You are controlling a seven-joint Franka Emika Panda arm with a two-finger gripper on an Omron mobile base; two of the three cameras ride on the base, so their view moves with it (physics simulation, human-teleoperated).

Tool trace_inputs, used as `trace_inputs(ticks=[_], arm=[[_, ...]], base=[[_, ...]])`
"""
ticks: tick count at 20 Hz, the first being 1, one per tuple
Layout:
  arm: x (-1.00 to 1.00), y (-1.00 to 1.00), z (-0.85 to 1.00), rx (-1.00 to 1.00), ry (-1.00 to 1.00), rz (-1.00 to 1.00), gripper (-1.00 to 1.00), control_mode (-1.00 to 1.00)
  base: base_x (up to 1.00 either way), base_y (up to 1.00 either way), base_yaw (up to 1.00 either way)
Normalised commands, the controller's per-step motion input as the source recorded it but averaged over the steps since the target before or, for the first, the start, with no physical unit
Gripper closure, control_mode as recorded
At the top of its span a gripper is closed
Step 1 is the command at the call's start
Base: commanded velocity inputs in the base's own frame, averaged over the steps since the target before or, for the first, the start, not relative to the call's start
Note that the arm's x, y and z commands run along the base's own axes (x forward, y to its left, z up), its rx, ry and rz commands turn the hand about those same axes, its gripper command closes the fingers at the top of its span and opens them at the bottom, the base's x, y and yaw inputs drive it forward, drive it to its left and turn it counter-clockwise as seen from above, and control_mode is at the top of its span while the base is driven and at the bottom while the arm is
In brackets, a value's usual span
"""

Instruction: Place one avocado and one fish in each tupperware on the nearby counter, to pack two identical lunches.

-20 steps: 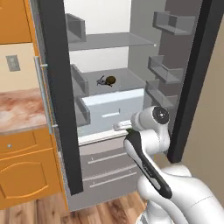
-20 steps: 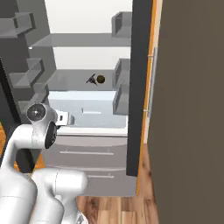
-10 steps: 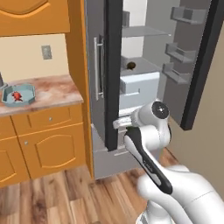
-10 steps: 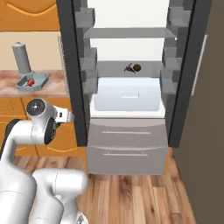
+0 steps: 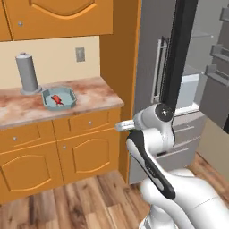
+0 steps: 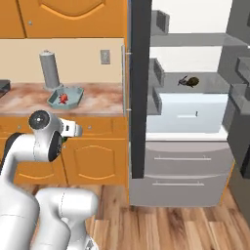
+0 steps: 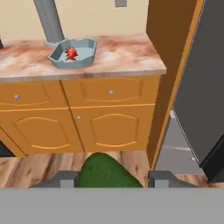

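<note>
1. The gripper (image 7: 111,177) is pinched on the bright green avocado (image 7: 107,173), which sits between the two dark finger tips at the bottom of the hand view.
2. The hand looks toward the counter (image 7: 118,59), a mottled reddish-brown and cream worktop over orange cabinet doors (image 7: 43,129).
3. On that counter lies the pale blue-grey tupperware (image 7: 85,54) (a shallow open tray with rounded corners), and the red-orange fish (image 7: 71,53) lies inside it.
4. Just behind the tray stands an upright grey cylinder (image 7: 49,19), close to the tray's back rim.
5. In the left base view the same tray (image 5: 67,95) with the fish (image 5: 57,99) sits near the cylinder (image 5: 27,74), well apart from the white arm (image 5: 154,134).
6. In the right base view the fridge (image 6: 190,97) stands open, and on its middle shelf lie a dark brown-olive avocado (image 6: 194,81) and, touching or just beside it, a small dark fish (image 6: 184,81) (too small to tell the contact).
7. A dark tray's edge (image 6: 4,86) shows at the far left of the counter in that view.
</note>
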Motion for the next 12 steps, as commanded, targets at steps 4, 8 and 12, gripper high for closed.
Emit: trace_inputs(ticks=[4, 8, 12], arm=[[0.00, 0.00, 0.00, 0.00, 0.00, 0.00, 1.00, 1.00], [0.00, 0.00, 0.00, 0.00, 0.00, 0.00, 1.00, 1.00], [0.00, 0.00, 0.00, 0.00, 0.00, 0.00, 1.00, 1.00]], base=[[1.00, 0.84, 0.00], [1.00, 0.49, -0.02], [1.00, 0.09, -0.08]])
